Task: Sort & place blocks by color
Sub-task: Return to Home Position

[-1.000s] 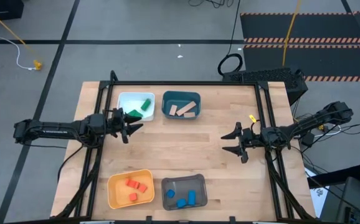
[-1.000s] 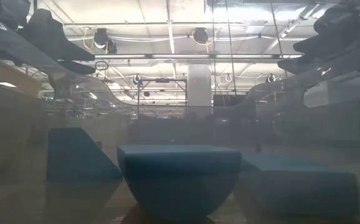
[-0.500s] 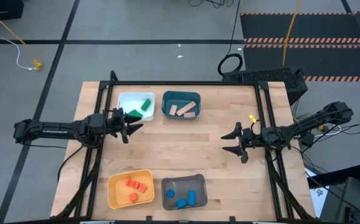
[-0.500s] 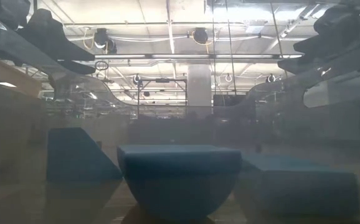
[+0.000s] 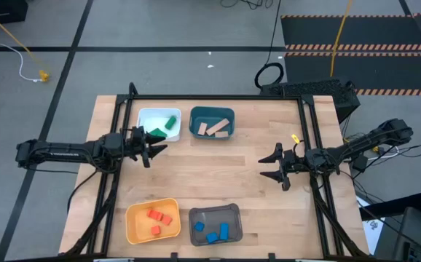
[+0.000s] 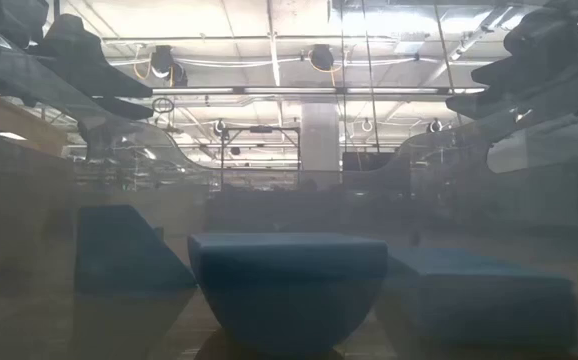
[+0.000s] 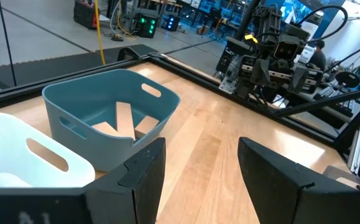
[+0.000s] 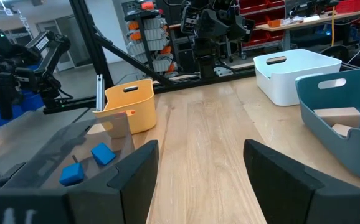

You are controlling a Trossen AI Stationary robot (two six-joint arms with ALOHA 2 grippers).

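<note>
The blocks lie sorted in four bins. Green blocks (image 5: 168,123) are in the white bin (image 5: 149,116), tan blocks (image 5: 215,129) in the teal bin (image 5: 196,116), red blocks (image 5: 159,217) in the yellow bin (image 5: 134,229), and blue blocks (image 5: 216,233) in the grey bin (image 5: 196,217). My left gripper (image 5: 156,144) hovers open at the table's left side, beside the white bin. My right gripper (image 5: 272,167) hovers open at the right side. Both hold nothing.
Black frame rails (image 5: 120,138) run along the table's left and right sides and its far edge. Bare wood (image 5: 218,175) spreads between the two grippers and the two rows of bins. In the low view, blue shapes (image 6: 287,285) fill the foreground.
</note>
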